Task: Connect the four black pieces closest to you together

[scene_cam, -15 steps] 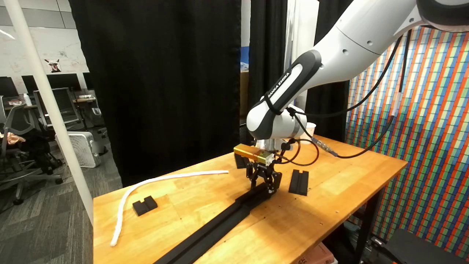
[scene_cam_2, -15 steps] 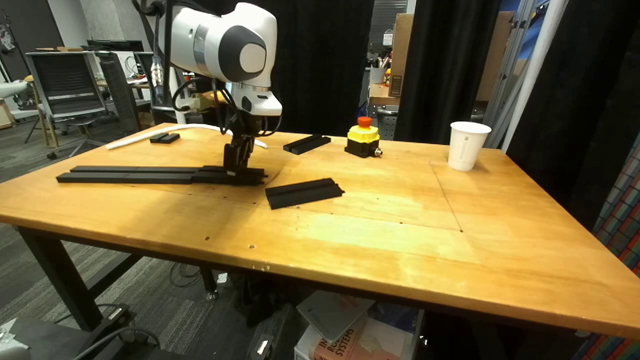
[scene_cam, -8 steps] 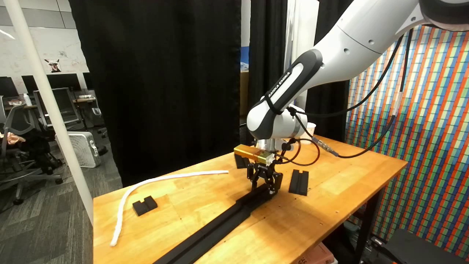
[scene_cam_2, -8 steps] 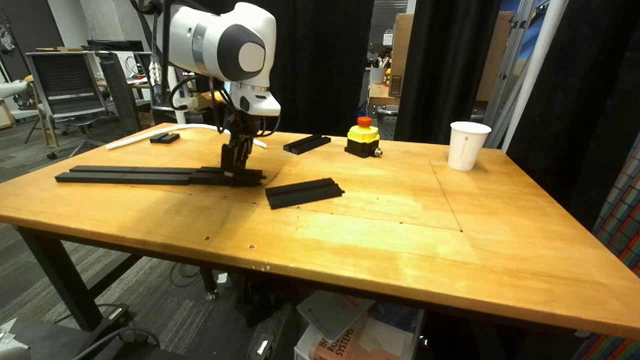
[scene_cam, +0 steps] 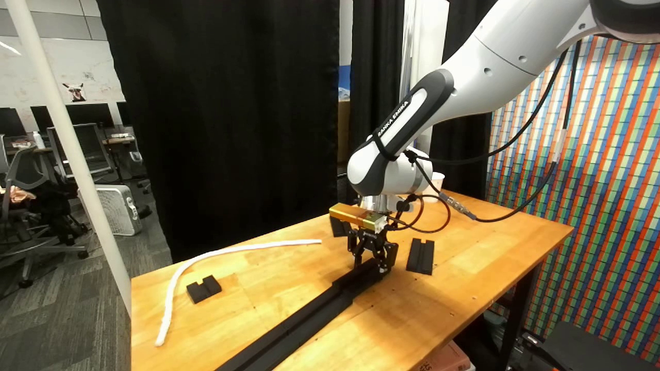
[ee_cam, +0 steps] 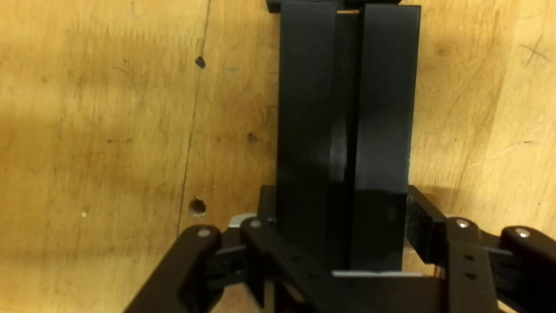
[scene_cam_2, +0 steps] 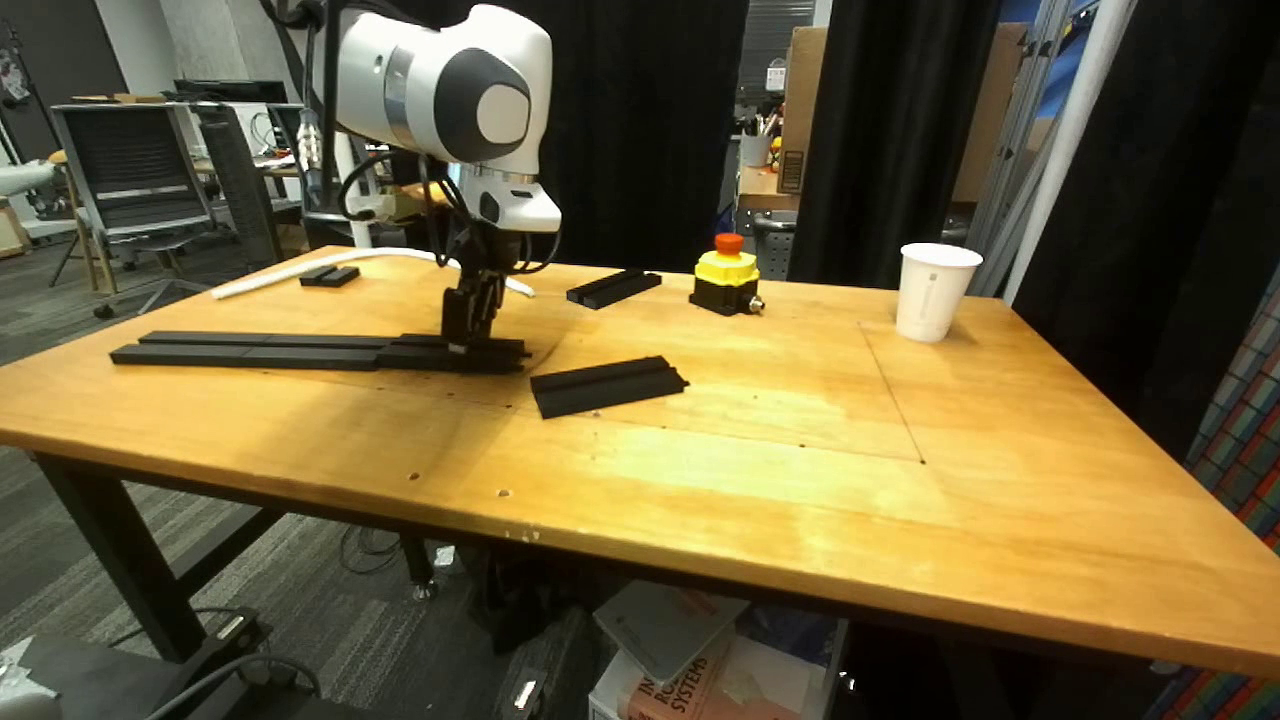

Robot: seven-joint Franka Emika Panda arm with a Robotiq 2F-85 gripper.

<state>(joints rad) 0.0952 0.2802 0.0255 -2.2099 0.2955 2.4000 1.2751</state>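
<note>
My hand (ee_cam: 343, 213) gripping black bar (ee_cam: 312, 121) by both sides; one end hidden beneath hand in wrist view. Bar at end of black strip (scene_cam: 296, 330) on tabletop (scene_cam: 412, 304), strip cut off by lower edge in exterior view. Whether they interlock: cannot tell.

tool (ee_cam: 342, 213): grips grooved black bar (ee_cam: 343, 130) by its sides | second black piece (ee_cam: 349, 4): ahead, at bar's far end | tabletop (ee_cam: 121, 121): round hole (ee_cam: 197, 207) left of tool
</note>
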